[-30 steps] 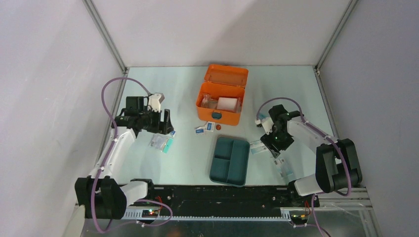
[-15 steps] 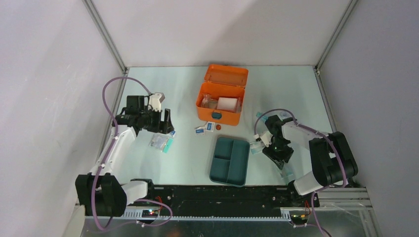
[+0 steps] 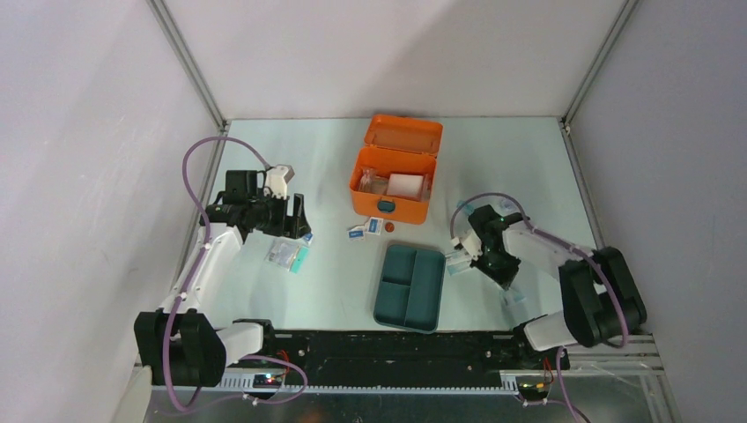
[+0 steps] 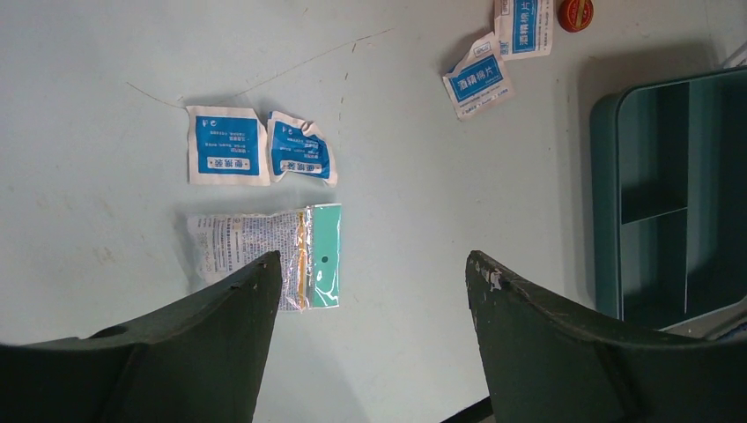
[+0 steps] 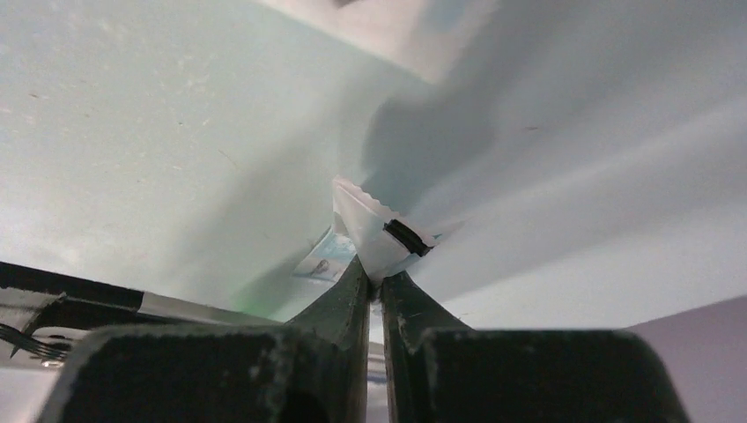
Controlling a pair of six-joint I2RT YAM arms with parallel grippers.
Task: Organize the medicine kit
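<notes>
The medicine kit (image 3: 392, 189) is a bright orange box standing open at the back centre, with a white pad and clear items inside. My left gripper (image 3: 295, 227) hovers open and empty over the table left of the kit; in the left wrist view (image 4: 372, 264) its jaws stand wide apart above a clear packet with a green header (image 4: 264, 256). My right gripper (image 3: 464, 257) is shut on a small white packet (image 5: 379, 231) and holds it by one edge well to the right of the dark teal tray (image 3: 410, 286).
Two blue-white packets (image 4: 260, 152) lie beyond the clear one. Two more (image 4: 498, 53) and a small red cap (image 4: 575, 12) lie in front of the kit. Another packet (image 3: 511, 300) lies by the tray's right edge.
The right arm has swung its wrist round and drawn in, with the gripper at the packet near the arm's base. The left arm has not moved.
</notes>
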